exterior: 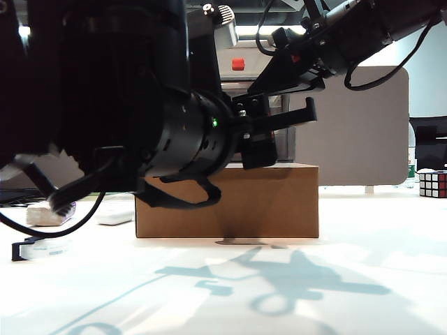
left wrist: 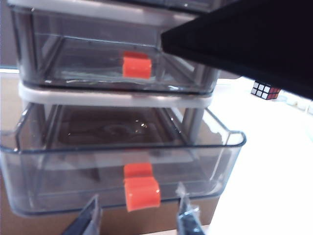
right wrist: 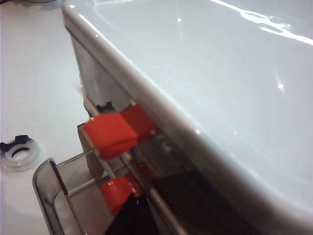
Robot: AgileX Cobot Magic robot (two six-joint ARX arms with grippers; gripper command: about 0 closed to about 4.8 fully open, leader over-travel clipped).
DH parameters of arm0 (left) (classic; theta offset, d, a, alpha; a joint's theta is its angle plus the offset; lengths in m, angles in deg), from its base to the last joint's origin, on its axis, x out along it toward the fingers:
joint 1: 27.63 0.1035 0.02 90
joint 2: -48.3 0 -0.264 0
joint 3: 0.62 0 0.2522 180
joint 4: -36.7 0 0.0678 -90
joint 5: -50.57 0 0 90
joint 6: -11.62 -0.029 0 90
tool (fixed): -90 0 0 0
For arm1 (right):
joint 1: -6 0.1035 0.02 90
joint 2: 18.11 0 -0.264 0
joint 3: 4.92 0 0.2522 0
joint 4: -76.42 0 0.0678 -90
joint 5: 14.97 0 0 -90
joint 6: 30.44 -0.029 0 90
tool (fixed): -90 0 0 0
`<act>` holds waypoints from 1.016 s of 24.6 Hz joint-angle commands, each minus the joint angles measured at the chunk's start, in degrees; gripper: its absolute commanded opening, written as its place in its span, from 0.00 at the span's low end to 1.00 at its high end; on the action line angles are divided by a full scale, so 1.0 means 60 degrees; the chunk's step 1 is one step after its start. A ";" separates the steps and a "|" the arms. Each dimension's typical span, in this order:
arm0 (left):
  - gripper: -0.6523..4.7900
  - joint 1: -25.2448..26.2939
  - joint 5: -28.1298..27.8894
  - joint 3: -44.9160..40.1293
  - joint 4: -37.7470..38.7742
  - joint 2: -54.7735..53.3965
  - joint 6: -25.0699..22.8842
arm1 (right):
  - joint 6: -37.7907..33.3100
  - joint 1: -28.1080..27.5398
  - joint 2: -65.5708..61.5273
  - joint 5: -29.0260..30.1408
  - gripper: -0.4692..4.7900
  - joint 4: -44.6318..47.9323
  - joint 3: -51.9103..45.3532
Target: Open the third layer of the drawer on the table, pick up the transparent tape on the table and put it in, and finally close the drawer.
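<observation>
Left wrist view: third layer out, tape not yet fetched

Left wrist view shows the third layer [left wrist: 122,161] pulled forward out of the drawer [left wrist: 115,95], its red-orange tab [left wrist: 142,192] between the two fingertips [left wrist: 90,215] of the left claw [left wrist: 139,218]. The fingertips stand apart on either side of the tab and appear to clear it. The right claw rests high against the cabinet's white top [right wrist: 220,73]; its fingers are together, with nothing between them.

The transparent tape [exterior: 40,246] lies on the tabletop [exterior: 293,293] off to the left, well apart from the brown cardboard box [exterior: 227,201] under the cabinet.

Risks, as I judge them: the light cabinet sits raised on the box, so a sideways knock from the withdrawing left claw could shift or tip it. The tray may be open too little for the tape ring to drop in flat, leaving it perched on the rim and jamming the closing push.
</observation>
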 commanded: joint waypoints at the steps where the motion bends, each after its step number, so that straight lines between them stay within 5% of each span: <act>1: 0.46 0.0036 0.0120 0.0120 0.0084 0.0025 0.0000 | -0.0040 0.0011 0.0029 0.0015 0.08 0.0091 0.0047; 14: 0.44 0.0244 0.0324 0.0492 0.0678 0.0025 0.0000 | -0.0036 0.0011 0.0029 0.0015 0.08 -0.0080 0.0047; 18: 0.25 0.0328 0.0415 0.0495 0.0678 0.0025 0.0000 | -0.0036 0.0011 0.0029 0.0015 0.08 -0.0124 0.0047; 23: 0.22 0.0393 0.0463 0.0495 0.0678 0.0025 0.0000 | -0.0036 0.0011 0.0029 0.0018 0.08 -0.0157 0.0047; 25: 0.11 0.0390 0.0463 0.0495 0.0678 0.0025 0.0004 | -0.0033 0.0011 0.0029 0.0015 0.08 -0.0138 0.0047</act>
